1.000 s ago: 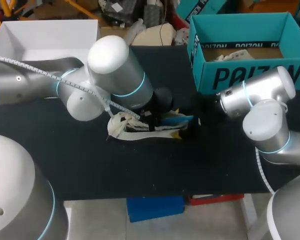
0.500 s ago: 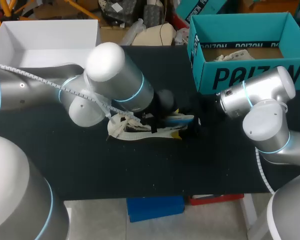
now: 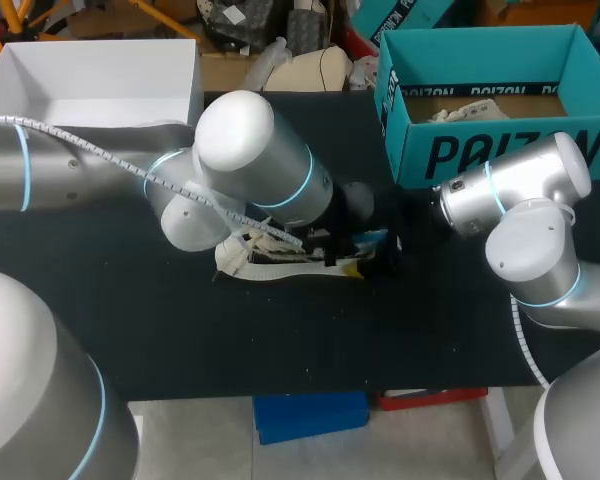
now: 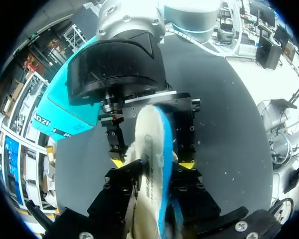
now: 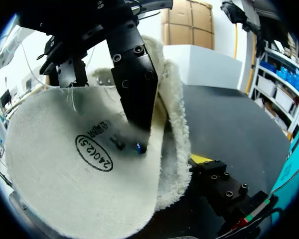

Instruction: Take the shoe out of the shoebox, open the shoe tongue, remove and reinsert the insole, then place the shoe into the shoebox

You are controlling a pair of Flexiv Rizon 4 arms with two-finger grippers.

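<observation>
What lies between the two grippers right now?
The insole, gripped by the left gripper, reaches ahead to the right gripper; the left wrist view shows it.

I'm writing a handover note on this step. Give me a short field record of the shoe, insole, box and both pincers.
shoe: lying on the black table, outside the shoebox
insole: held on edge partly inside the shoe
left pincer: shut on the insole
right pincer: at the insole's far end; open
shoebox: teal, open, at the table's far right
</observation>
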